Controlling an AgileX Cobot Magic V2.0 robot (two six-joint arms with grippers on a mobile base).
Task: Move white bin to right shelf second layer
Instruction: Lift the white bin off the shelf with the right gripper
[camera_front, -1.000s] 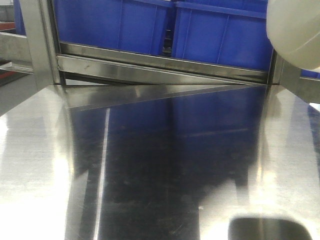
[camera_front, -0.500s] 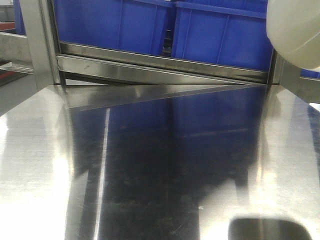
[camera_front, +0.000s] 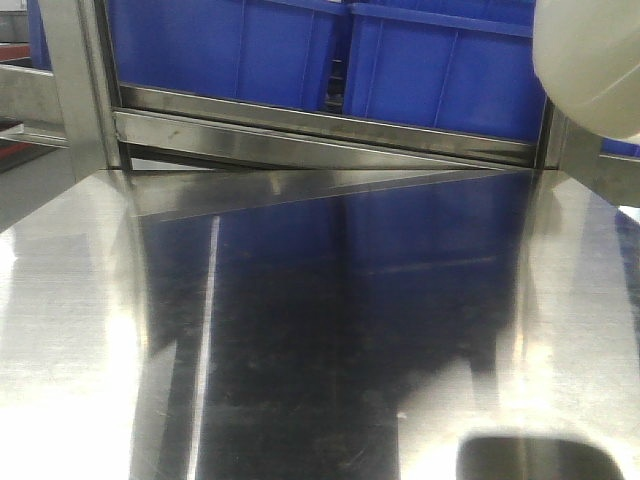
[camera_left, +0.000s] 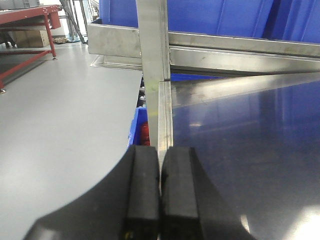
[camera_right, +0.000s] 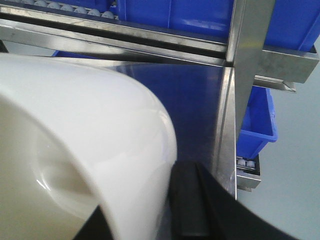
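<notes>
The white bin (camera_front: 590, 60) is held at 2 o'clock above the mirror-bright steel worktop (camera_front: 300, 330), gripped by the right claw (camera_right: 180, 200). The left claw (camera_left: 160, 195) is pressed closed. Blue crates (camera_front: 230, 45) are racked at 12 o'clock.

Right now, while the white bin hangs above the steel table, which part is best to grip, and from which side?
Pinch the rim wall from above, one finger inside and one outside. The white bin is glossy, curved and shows no handle, so its tapering body would probably slip. The right gripper seems placed so.
</notes>
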